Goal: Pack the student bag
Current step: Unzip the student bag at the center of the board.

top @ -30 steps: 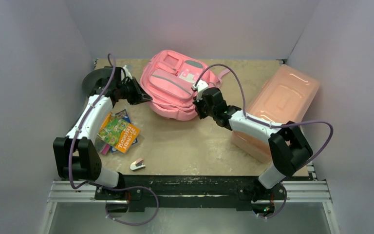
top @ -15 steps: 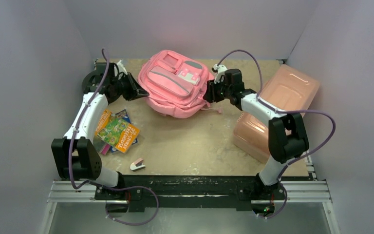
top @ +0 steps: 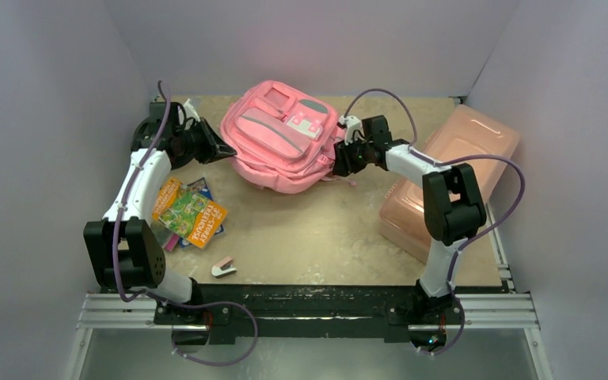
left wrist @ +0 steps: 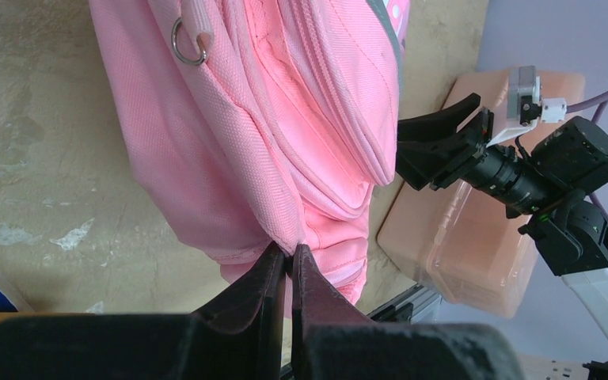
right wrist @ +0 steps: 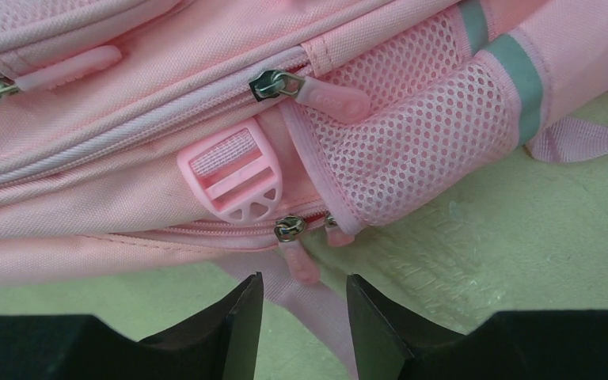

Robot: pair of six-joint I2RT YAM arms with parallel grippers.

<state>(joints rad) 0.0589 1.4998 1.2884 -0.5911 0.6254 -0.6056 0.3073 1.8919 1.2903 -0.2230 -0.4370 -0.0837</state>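
Observation:
The student bag (top: 285, 138) is a pink backpack lying at the back middle of the table, front pockets up. My left gripper (top: 220, 150) is at its left edge, shut on a fold of the bag's pink fabric (left wrist: 291, 249). My right gripper (top: 340, 162) is open at the bag's right side, low over the table. In the right wrist view the open gripper (right wrist: 305, 277) is just short of a pink zipper pull (right wrist: 299, 257) and straddles a pink strap. A pink buckle (right wrist: 233, 178) and a second zipper pull (right wrist: 273, 83) sit above it.
A rigid salmon-pink plastic box (top: 451, 182) with a lid stands at the right, close behind my right arm. Colourful books (top: 190, 214) lie at the left under my left arm. A small white and pink object (top: 223, 267) lies near the front edge.
My right gripper has come down lower and partly opened at the bag's right side. My left gripper has moved only a little to the left, and the bag has shifted and turned slightly with it.

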